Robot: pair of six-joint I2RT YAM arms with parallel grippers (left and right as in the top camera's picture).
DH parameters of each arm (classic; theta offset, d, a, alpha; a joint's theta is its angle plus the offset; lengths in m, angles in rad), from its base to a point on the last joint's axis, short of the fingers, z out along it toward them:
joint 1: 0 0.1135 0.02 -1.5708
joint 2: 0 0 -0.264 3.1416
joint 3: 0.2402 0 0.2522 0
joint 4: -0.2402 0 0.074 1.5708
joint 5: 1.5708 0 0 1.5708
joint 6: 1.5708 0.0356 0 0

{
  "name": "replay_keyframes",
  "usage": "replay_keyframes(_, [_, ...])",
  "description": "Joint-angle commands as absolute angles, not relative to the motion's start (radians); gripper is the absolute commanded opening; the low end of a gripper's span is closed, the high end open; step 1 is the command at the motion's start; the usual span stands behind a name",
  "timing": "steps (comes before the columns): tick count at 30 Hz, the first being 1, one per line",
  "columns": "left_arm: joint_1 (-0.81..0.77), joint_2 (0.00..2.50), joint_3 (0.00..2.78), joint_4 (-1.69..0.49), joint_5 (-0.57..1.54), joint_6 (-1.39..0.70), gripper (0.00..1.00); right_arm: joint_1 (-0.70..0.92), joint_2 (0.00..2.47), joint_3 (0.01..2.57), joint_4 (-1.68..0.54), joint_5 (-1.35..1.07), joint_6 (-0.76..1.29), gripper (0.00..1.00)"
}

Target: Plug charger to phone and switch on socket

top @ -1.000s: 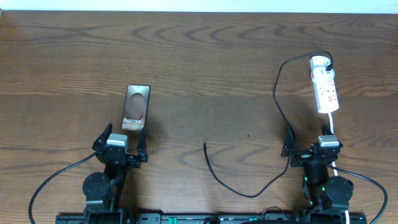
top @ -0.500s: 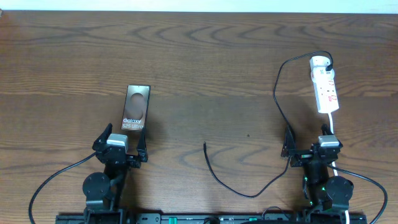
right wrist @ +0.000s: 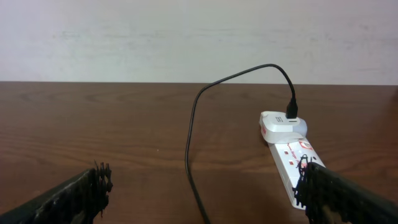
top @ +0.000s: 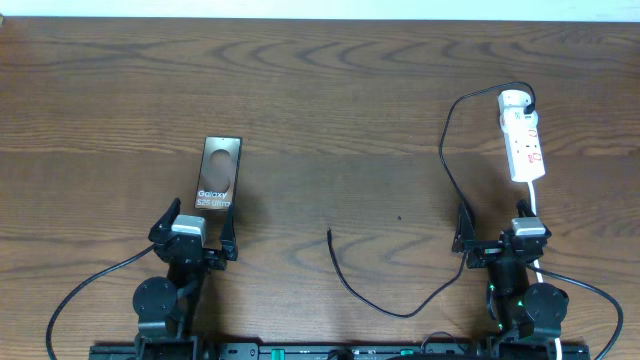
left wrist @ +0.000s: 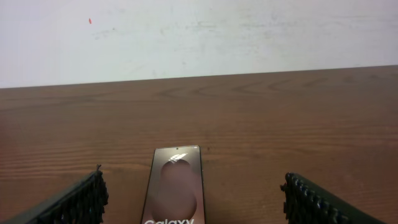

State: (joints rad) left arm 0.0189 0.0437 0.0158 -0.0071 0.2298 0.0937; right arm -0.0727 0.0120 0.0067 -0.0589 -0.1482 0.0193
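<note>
The bronze-brown phone (top: 219, 174) lies flat at the left with "Galaxy S25 Ultra" lettering at its near end; it also shows in the left wrist view (left wrist: 176, 186). My left gripper (top: 194, 231) is open and empty just in front of the phone's near end (left wrist: 193, 199). The white socket strip (top: 521, 136) lies at the far right and shows in the right wrist view (right wrist: 287, 155). The black charger cable (top: 447, 150) is plugged into its far end and loops down to a free tip (top: 329, 232) at centre. My right gripper (top: 497, 238) is open and empty (right wrist: 202, 196) over the cable.
The strip's white cord (top: 535, 200) runs back toward my right arm. A white wall (left wrist: 199, 37) stands beyond the table's far edge. Bare wood lies between the phone and the cable tip.
</note>
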Motion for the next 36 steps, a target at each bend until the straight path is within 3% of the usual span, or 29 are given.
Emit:
replay_keyframes(1, [0.023, 0.039, 0.005, -0.052, 0.180, 0.094, 0.87, -0.071, 0.007, 0.006, -0.064, -0.140, 0.037, 0.99])
replay_keyframes(14, [0.023, 0.039, 0.014, -0.051, 0.191, 0.088, 0.87, -0.071, 0.007, 0.006, -0.064, -0.140, 0.037, 0.99])
replay_keyframes(21, [0.023, 0.113, 0.190, -0.119, 0.164, 0.028, 0.87, -0.071, 0.007, 0.006, -0.064, -0.140, 0.037, 0.99])
replay_keyframes(29, [0.023, 0.642, 0.736, -0.414, 0.168, 0.025, 0.87, -0.071, 0.007, 0.006, -0.064, -0.140, 0.037, 0.99])
replay_keyframes(36, [0.023, 1.351, 1.464, -0.955, 0.172, 0.029, 0.87, -0.071, 0.007, 0.006, -0.064, -0.140, 0.037, 0.99])
